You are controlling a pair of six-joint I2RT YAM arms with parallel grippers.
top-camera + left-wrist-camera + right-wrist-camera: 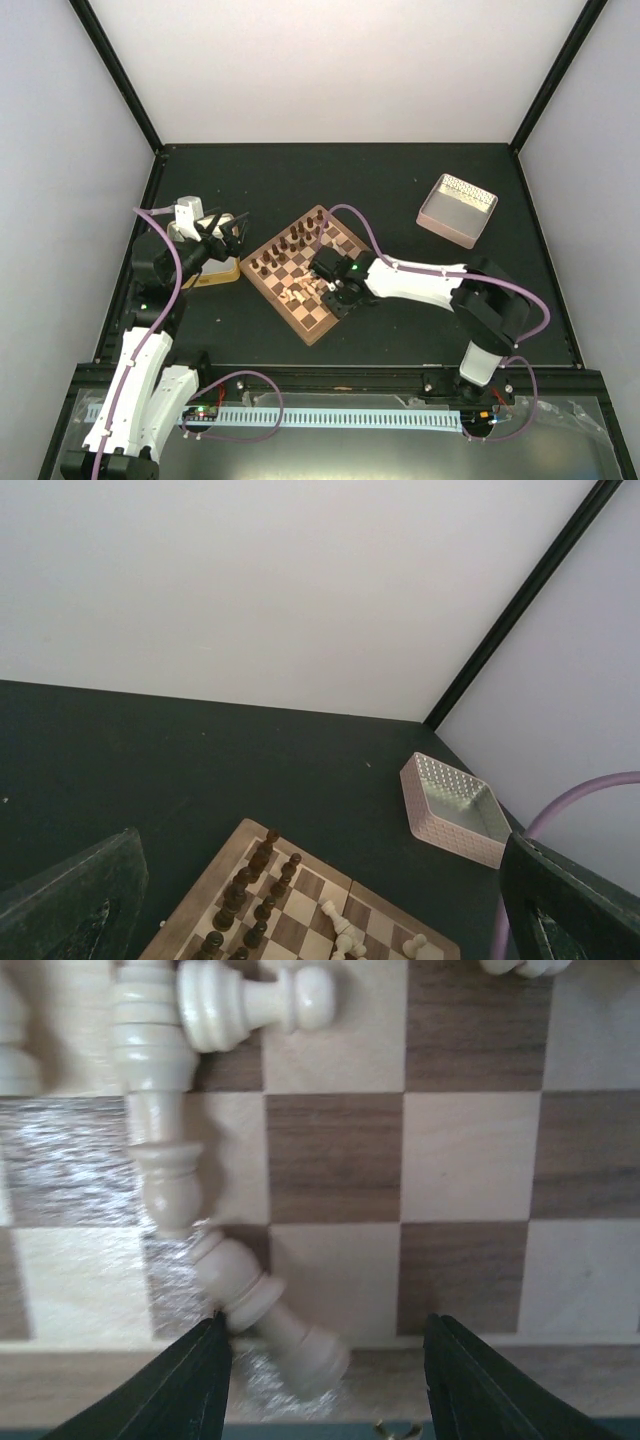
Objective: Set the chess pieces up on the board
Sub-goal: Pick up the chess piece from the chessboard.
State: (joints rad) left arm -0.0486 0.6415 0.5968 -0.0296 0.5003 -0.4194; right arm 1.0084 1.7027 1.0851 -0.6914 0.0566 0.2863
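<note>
The chessboard [318, 322] lies turned diagonally at mid-table. Dark brown pieces [287, 250] stand in two rows along its far-left side, also in the left wrist view [250, 880]. Several pale pieces [300, 294] lie toppled near its middle. My right gripper [331, 277] hovers low over the board, open. In the right wrist view [325, 1380] a pale piece [265, 1315] lies on its side by the board's near rim, touching the left finger [185, 1385]. More pale pieces [158, 1110] lie above it. My left gripper [226, 232] is left of the board, open and empty.
A shallow yellowish tray [218, 273] sits under my left gripper, beside the board's left corner. A pinkish rectangular bin [457, 210] stands at the back right, also in the left wrist view [450, 810]. Black frame posts and pale walls enclose the dark table.
</note>
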